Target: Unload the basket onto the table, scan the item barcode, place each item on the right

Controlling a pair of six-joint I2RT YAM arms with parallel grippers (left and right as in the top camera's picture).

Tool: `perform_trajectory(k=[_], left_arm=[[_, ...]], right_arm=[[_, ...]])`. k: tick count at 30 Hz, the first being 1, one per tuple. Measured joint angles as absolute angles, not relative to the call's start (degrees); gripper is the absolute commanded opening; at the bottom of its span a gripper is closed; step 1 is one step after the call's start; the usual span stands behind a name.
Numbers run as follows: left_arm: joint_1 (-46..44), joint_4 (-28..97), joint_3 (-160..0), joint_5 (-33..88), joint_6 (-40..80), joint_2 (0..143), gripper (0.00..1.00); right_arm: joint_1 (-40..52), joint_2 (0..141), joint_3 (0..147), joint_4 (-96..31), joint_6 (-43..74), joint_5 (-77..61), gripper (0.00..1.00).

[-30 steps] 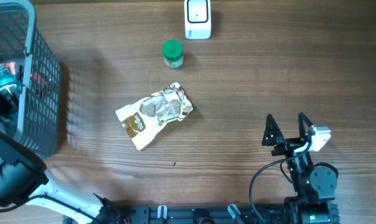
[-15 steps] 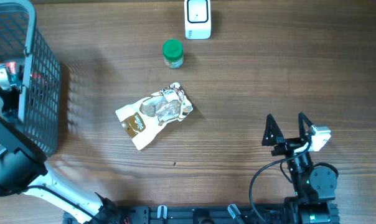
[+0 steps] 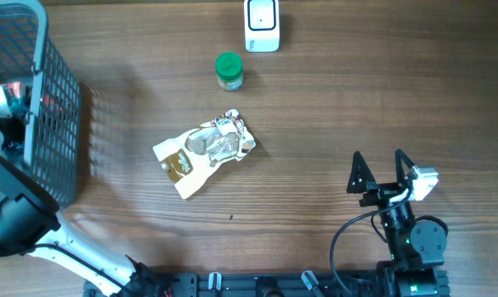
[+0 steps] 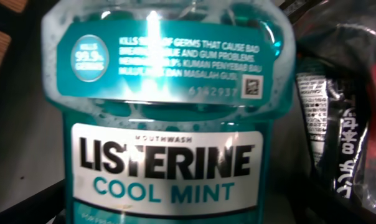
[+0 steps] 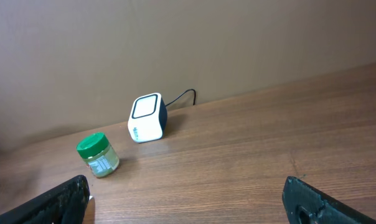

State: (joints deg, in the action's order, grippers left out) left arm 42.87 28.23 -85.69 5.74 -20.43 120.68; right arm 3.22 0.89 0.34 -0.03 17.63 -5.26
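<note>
A teal Listerine Cool Mint mouthwash bottle fills the left wrist view at very close range. It lies in the grey plastic basket at the table's left edge. My left gripper reaches down into that basket, right over the bottle; its fingertips show at the lower edges of its own view, and nothing shows it gripping. The white barcode scanner stands at the far middle of the table, also in the right wrist view. My right gripper rests open and empty near the front right.
A green-lidded jar stands just in front of the scanner. A crumpled snack pouch lies mid-table. A dark packet with a barcode strip lies beside the bottle in the basket.
My left arm has shifted a little farther into the basket. The right arm and the things on the table have not moved.
</note>
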Motion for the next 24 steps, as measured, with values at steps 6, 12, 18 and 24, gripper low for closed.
perform_trajectory(k=[6,12,18,24], left_arm=[[42.9,29.0,-85.8,6.8,-20.3,120.9,0.66],[42.9,30.6,-86.2,6.8,-20.3,120.9,0.59],[42.9,30.8,-86.3,6.7,-18.5,120.9,0.52],[42.9,33.7,-86.0,6.8,-15.7,119.6,0.52]], right_arm=[[3.2,0.9,0.3,0.0,17.6,-5.3,1.0],[3.2,0.9,0.3,0.0,17.6,-5.3,1.0],[3.2,0.9,0.3,0.0,17.6,-5.3,1.0],[3.2,0.9,0.3,0.0,17.6,-5.3,1.0]])
